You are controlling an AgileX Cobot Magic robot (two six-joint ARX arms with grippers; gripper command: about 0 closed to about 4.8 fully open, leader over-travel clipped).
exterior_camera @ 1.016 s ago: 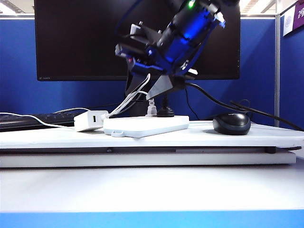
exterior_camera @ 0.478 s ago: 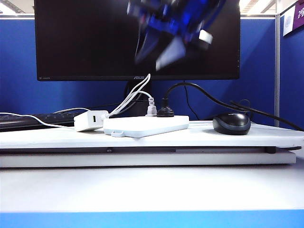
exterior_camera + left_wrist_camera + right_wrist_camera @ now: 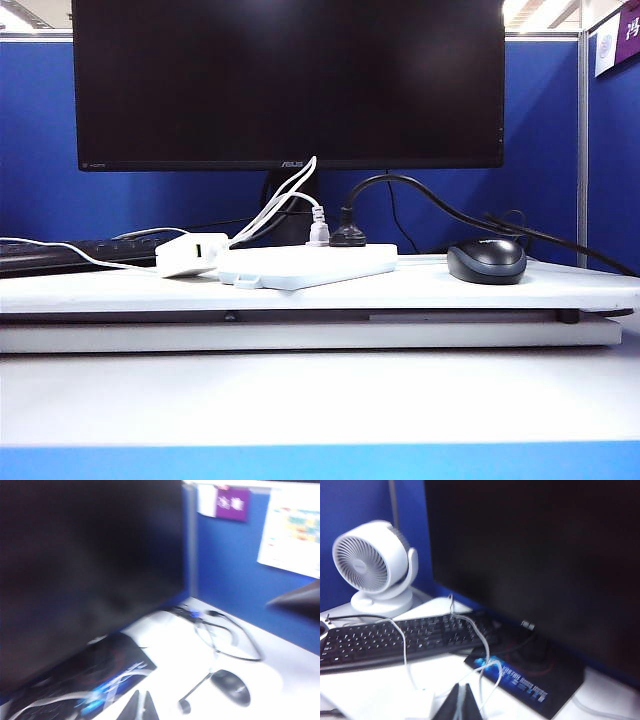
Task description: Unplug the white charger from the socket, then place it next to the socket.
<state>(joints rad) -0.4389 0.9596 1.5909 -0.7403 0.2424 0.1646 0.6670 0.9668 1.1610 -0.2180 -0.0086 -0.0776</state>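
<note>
The charger [image 3: 190,254] lies on the desk board [image 3: 420,290], touching the socket's [image 3: 305,264] left end. Two plugs [image 3: 333,234] stand in the socket's rear. The mouse [image 3: 487,260] sits right of it, the keyboard [image 3: 60,253] behind left, the monitor [image 3: 290,80] behind all.

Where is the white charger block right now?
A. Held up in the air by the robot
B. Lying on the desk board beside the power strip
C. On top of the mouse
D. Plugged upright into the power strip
B: the white charger lies on the desk board at the left end of the socket, with neither gripper near it.
</note>
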